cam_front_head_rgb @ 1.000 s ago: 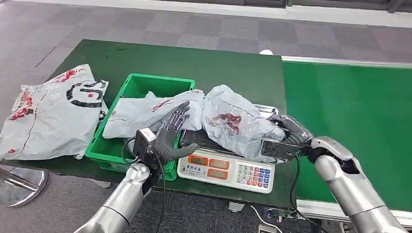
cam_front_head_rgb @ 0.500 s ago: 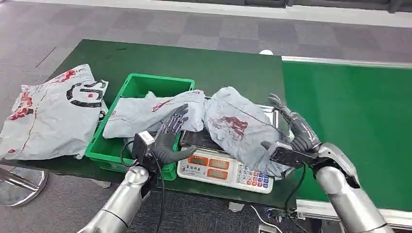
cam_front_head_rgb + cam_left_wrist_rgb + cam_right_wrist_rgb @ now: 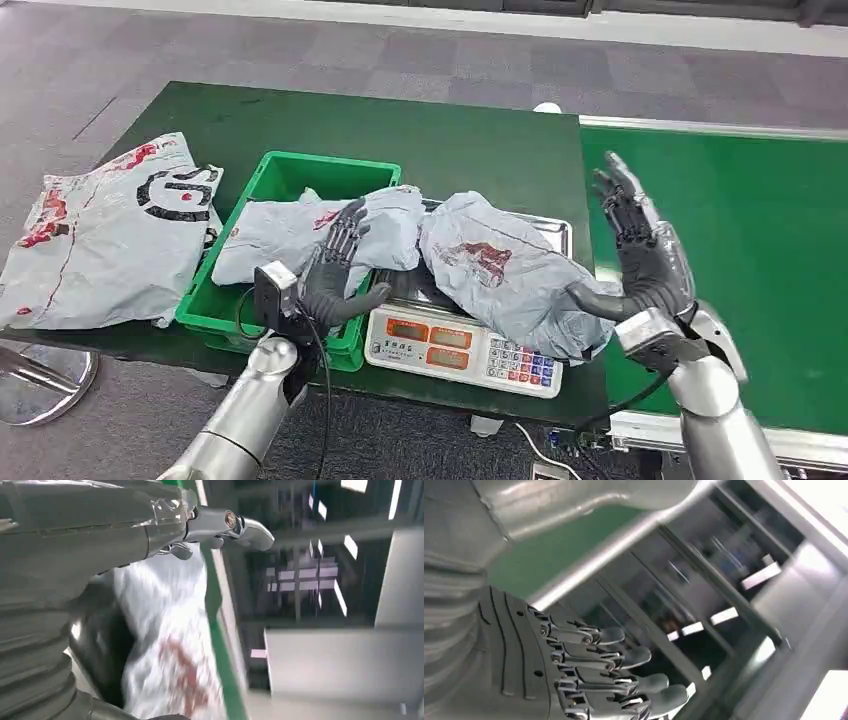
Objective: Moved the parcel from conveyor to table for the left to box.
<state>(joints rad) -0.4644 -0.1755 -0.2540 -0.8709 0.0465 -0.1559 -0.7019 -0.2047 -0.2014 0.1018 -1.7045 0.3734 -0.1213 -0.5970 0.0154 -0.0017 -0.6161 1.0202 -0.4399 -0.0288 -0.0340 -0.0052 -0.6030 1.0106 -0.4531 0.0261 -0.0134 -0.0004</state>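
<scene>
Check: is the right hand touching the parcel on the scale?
Cannot tell. In the head view the right hand is raised with fingers spread over the conveyor, but its thumb overlaps the edge of the parcel with no plain gap.

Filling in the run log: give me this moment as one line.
right hand: open, raised, off parcel | parcel: lying on scale | left hand: open, near bin | boxing: not yet done

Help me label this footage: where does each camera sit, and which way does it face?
Head view: high on the body, facing down at the scale and parcel; both arms, left hand, right hand.
Left wrist view: behind the left hand, facing the blurred parcel, shared with the head view.
Right wrist view: behind the right hand, facing the room.
</scene>
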